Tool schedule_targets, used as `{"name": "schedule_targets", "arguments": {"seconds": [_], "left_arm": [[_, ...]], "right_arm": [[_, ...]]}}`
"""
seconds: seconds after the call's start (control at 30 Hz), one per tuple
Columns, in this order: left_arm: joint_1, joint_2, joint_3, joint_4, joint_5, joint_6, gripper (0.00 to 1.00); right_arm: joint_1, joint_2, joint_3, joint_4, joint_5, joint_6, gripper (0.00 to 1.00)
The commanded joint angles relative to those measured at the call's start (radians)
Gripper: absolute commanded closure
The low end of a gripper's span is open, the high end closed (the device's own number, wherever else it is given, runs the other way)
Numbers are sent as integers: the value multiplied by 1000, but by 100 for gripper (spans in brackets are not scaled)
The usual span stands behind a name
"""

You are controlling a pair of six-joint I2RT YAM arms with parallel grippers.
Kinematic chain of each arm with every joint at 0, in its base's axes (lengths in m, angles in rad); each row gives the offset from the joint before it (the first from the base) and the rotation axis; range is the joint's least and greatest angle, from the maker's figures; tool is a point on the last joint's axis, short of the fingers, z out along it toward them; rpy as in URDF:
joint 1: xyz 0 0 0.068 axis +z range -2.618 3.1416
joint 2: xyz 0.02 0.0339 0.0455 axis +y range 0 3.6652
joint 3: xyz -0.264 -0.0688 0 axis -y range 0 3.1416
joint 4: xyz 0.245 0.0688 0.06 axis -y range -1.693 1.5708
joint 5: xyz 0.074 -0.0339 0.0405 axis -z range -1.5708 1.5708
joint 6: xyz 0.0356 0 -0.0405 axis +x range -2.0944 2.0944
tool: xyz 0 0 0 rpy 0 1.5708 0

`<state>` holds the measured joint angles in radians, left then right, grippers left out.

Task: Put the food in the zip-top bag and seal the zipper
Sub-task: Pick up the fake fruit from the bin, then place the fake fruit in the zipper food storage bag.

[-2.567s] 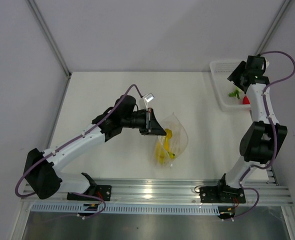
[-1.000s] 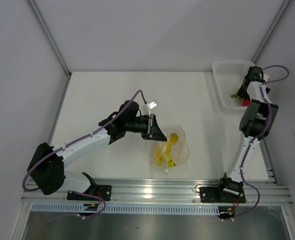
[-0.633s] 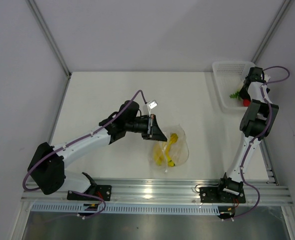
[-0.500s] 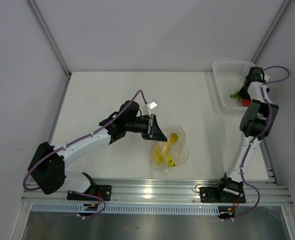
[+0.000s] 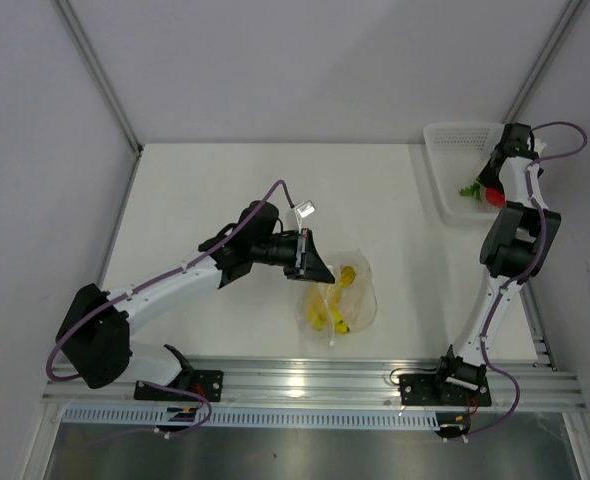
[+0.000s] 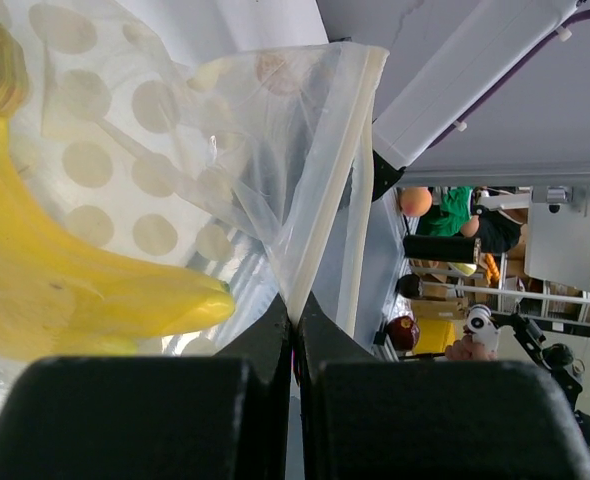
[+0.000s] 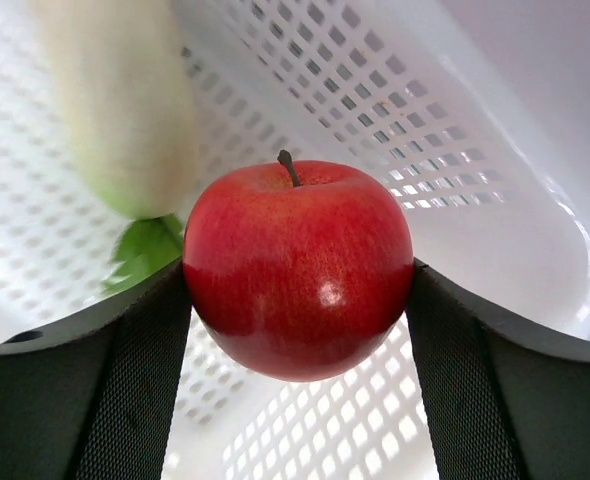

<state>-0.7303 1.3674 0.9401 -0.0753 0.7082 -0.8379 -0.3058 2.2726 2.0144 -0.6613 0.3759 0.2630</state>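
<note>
White flat table (image 5: 225,200) under everything, both arms bolted at its near edge. Next in size, white mesh plastic basket (image 5: 445,135) at the table's far right corner. Then clear crinkly plastic zip-top bag (image 5: 365,285) printed with pale round dots, lying near the table's middle, well apart from the basket. Inside the bag, yellow toy banana bunch (image 5: 327,308), visible through the film. Left gripper (image 5: 313,266) at the bag's left edge, black fingers pressed together on the plastic, pinching it at the pale press-seal zipper strip (image 6: 330,190); two sides of that strip spreading apart above the pinch. In the basket, white toy radish with green leaves (image 7: 125,100), lying on the mesh, blurred at close range. Right gripper (image 7: 297,278) reaching into the basket, black padded fingers (image 7: 135,380) tight against both sides of the round red toy fruit (image 7: 295,240), stem up, just beside the radish's leaves. Whether raised off the mesh or resting on it, impossible to tell.
</note>
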Motion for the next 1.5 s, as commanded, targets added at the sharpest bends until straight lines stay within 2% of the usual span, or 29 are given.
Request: {"name": "schedule_targets", "arguments": {"seconds": [0.0, 0.23, 0.37, 0.5, 0.8, 1.0, 1.2, 1.33, 1.47], "left_arm": [[8, -2, 16, 31, 25, -18, 99], [8, -14, 25, 25, 37, -35, 99], [9, -19, 66, -35, 22, -12, 99], [9, -33, 88, -69, 5, -18, 99], [8, -68, 94, -106, -27, -56, 99], [9, -71, 117, -156, -67, -47, 99], [8, -67, 150, -184, -79, -44, 99], [11, -62, 180, -222, -93, -30, 99], [15, -48, 209, -235, -89, -32, 100]], "right_arm": [[17, -130, 57, -20, -17, 30, 78], [80, -329, -69, -11, -101, 65, 82], [129, -465, -150, -14, -272, 99, 85], [207, -616, -258, -23, -377, 134, 85], [459, -1048, -580, -17, -587, 188, 85], [692, -1289, -709, -67, -578, 215, 88], [884, -1409, -819, -83, -684, 249, 88], [961, -1476, -887, -86, -680, 261, 87], [993, -1501, -971, -46, -738, 280, 86]]}}
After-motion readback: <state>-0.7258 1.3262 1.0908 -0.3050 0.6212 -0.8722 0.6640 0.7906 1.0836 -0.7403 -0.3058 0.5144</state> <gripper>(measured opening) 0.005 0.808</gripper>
